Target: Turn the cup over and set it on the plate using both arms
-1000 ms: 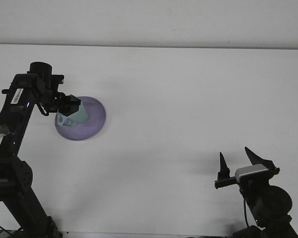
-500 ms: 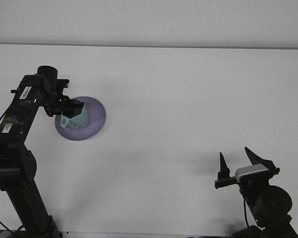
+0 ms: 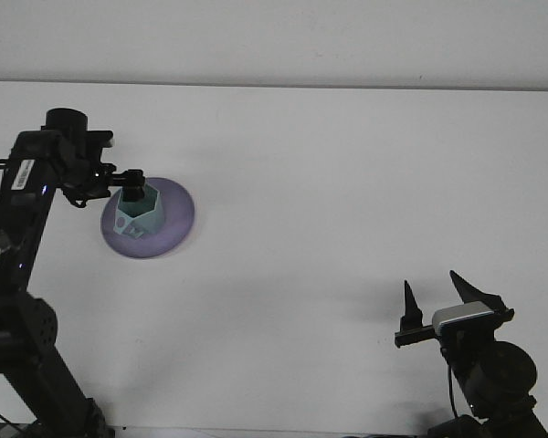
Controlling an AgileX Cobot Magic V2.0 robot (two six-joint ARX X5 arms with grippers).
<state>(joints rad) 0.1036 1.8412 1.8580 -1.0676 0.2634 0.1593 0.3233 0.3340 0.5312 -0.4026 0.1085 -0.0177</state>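
Observation:
A pale green faceted cup [image 3: 135,213] stands upright on the purple plate [image 3: 175,219] at the left of the table, its mouth facing up. My left gripper [image 3: 131,189] reaches in from the left and is open just above the cup's far rim. My right gripper [image 3: 432,285] is open near the table's front right, far from the cup and plate, with nothing between its fingers.
The white table [image 3: 329,182] stretches wide between the plate and my right arm. The left arm's links [image 3: 23,210] run down the left edge of the view.
The cup has gone from held in my left gripper to standing free on the plate. My left arm's wrist has moved up a little. The right arm has not moved.

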